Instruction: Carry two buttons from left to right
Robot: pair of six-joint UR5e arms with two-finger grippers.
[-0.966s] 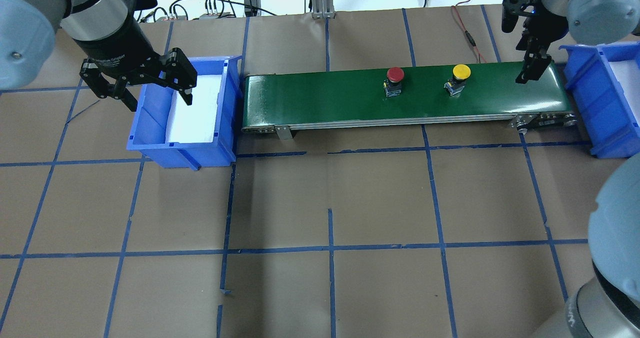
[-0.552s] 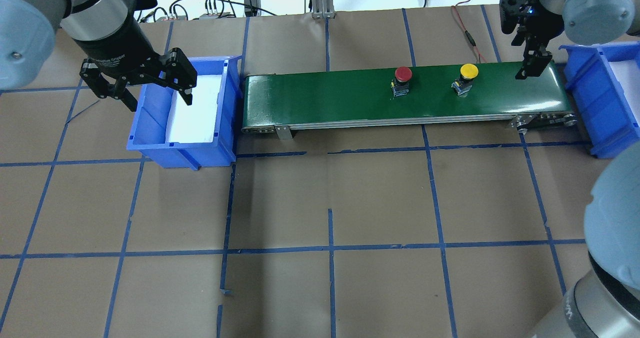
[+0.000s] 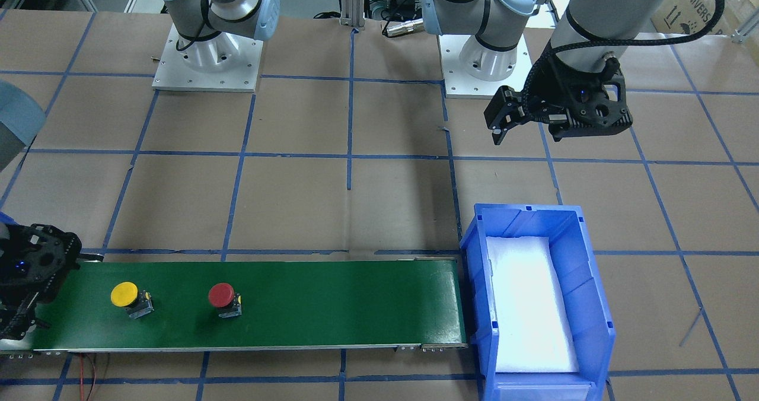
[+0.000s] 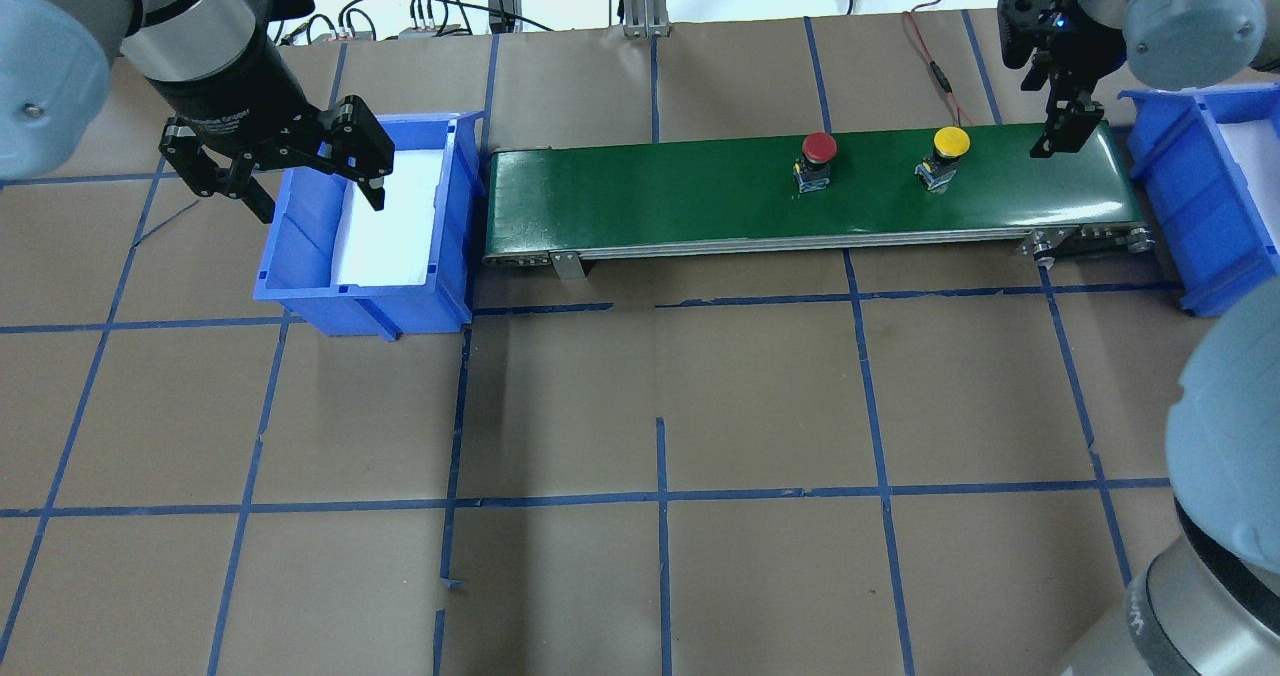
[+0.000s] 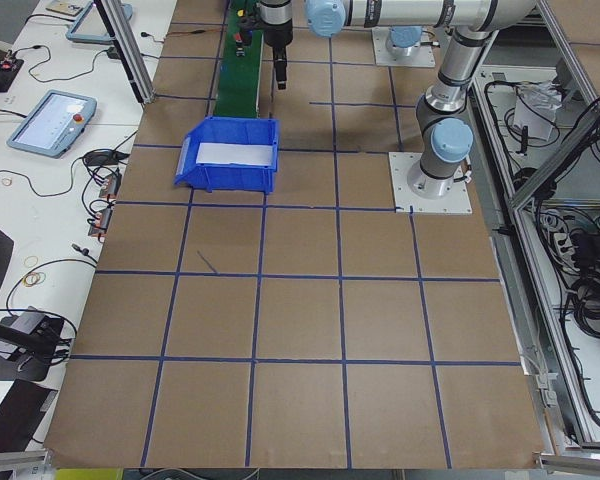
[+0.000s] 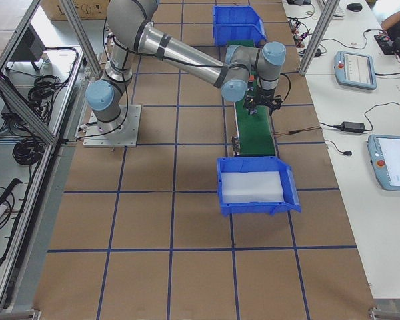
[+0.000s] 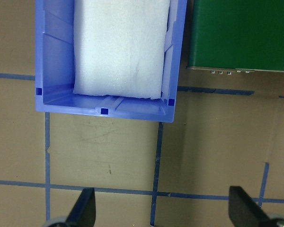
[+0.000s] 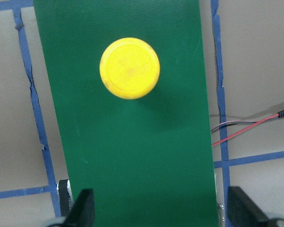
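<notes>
Left gripper (image 4: 322,204): fingers spread wide, holding nothing. I see it hanging above the table paper on the robot's side of the left bin (image 4: 300,291).
Right gripper (image 4: 1056,142): fingers wide apart in my wrist view, nothing between them. It hovers over the right end of the belt (image 4: 650,191), just beside the right bin (image 4: 1165,171).
Yellow button (image 4: 948,146): upright on the belt, near the right end. It sits ahead of the right gripper's fingertips and apart from them.
Red button (image 4: 818,151): upright on the belt, on the left side of the yellow one and apart from it.
In the way: the yellow button stands between the red button and the right gripper. I see only green belt between the yellow button and the fingers.
Around: both bins are blue with a white foam liner (image 4: 385,221); one sits at each end of the belt. A red cable (image 4: 935,61) lies on the table beyond the belt. Blue tape lines (image 4: 660,496) grid the brown table cover.
Count: I count two buttons, two bins, one belt and two arms.
Writing: I read "UNIVERS" and no further on a carton (image 3: 694,3) at the corner of the front view. The print on the left wrist is too small for me to read.
</notes>
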